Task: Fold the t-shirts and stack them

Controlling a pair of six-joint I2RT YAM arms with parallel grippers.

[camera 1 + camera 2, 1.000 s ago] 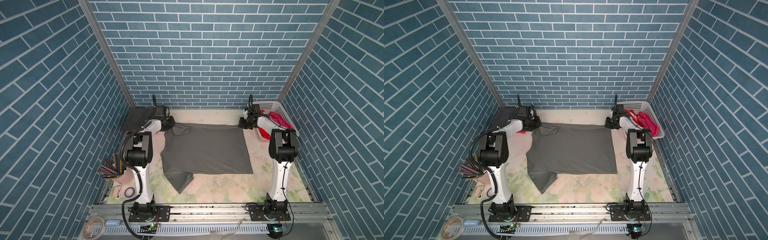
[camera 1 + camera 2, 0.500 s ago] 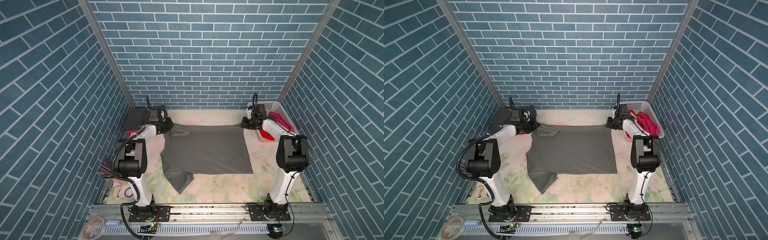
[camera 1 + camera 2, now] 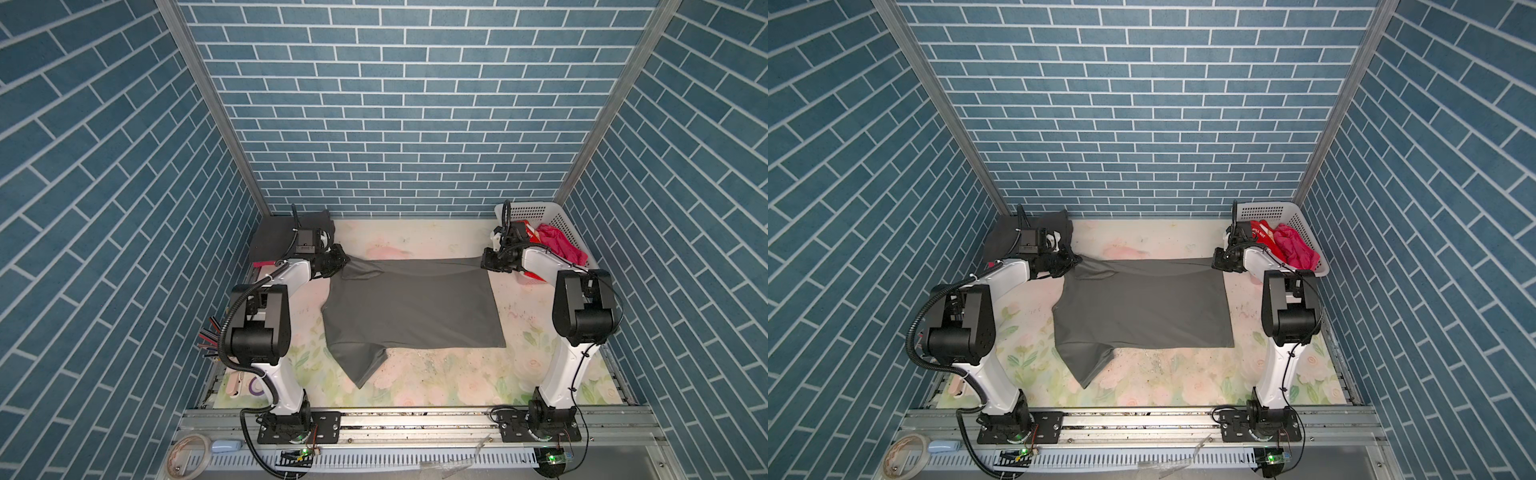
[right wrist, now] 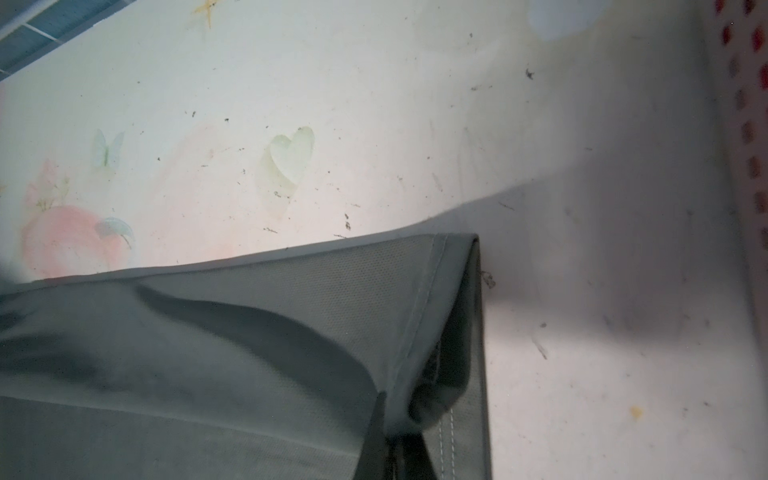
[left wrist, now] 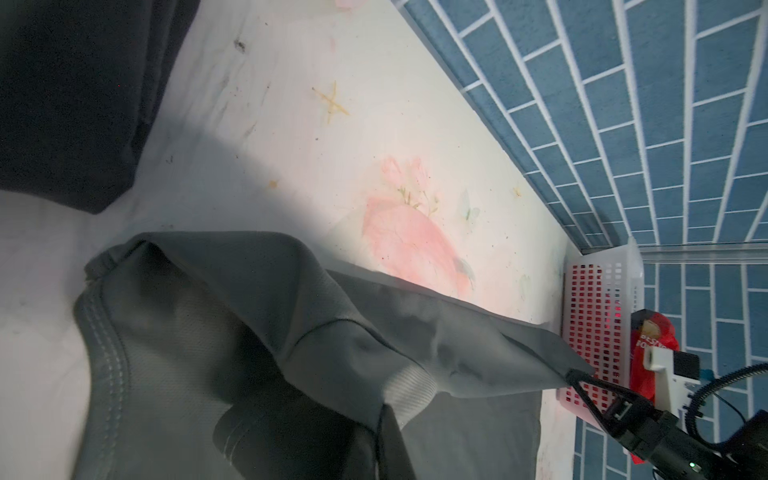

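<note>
- The white basket stands in a back corner of the flowered desk; every place below is given from it.
- A red t-shirt with white lettering and a magenta-pink t-shirt lie crumpled inside the basket.
- The grey t-shirt lies spread on the desk just beside the basket and reaches away from it across the middle of the desk.
- The right gripper sits just beside the basket's left wall, with its jaws clamped together on the shirt's hem corner nearest the basket. The left wrist view shows that corner pulled to a point in the right gripper, in front of the basket's perforated wall.
- The left gripper is well apart from the basket, at the shirt's opposite end. Its jaws are clamped together on the cloth by the collar.
- The shirt edge between the two grips runs in a straight, taut line and lifts off the desk near each grip. The rest of the cloth lies flat.
- One sleeve sticks out from the shirt's corner farthest from the basket.
- A charcoal t-shirt lies folded flat in the back corner opposite the basket, behind the left gripper.
- In the right wrist view the stitched hem of the grey t-shirt is folded over at the grip, and the basket's wall is close by.
</note>
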